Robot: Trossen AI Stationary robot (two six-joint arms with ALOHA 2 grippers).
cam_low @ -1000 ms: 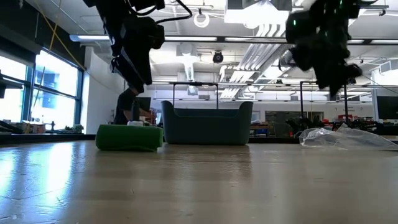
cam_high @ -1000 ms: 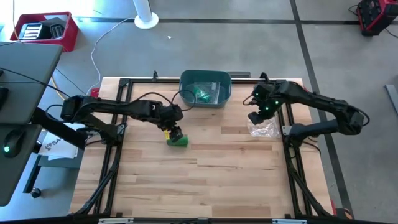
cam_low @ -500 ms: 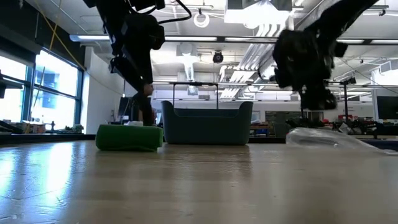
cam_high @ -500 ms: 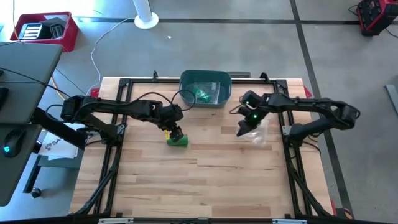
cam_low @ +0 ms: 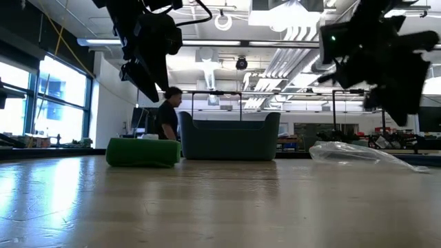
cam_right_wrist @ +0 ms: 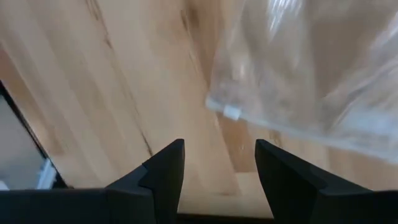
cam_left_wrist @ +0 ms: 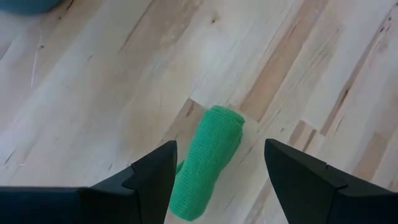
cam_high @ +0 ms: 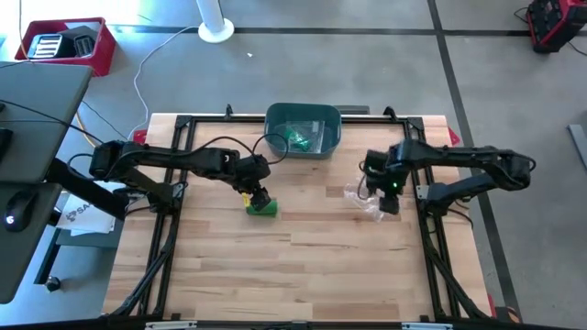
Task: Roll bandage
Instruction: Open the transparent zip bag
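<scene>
A green rolled bandage [cam_high: 263, 207] lies on its side on the wooden table; it also shows in the low view [cam_low: 142, 153] and the left wrist view [cam_left_wrist: 209, 163]. My left gripper [cam_high: 254, 193] hangs open just above it [cam_low: 147, 77], one finger on either side, touching nothing. A clear plastic bag [cam_high: 362, 194] lies flat on the table at the right [cam_low: 358, 153]. My right gripper [cam_high: 386, 199] is open and empty above the table beside the bag [cam_right_wrist: 298, 81].
A teal bin [cam_high: 304, 128] holding some green material stands at the table's far edge. A black metal frame [cam_high: 174, 197] runs along the table's left and right sides. A person [cam_low: 167, 114] shows in the room behind the table.
My right gripper has swung toward the table's left and near side over the plastic bag, then back toward the right. The bag has slid a little toward the table's left. The person in the background has walked to the right.
</scene>
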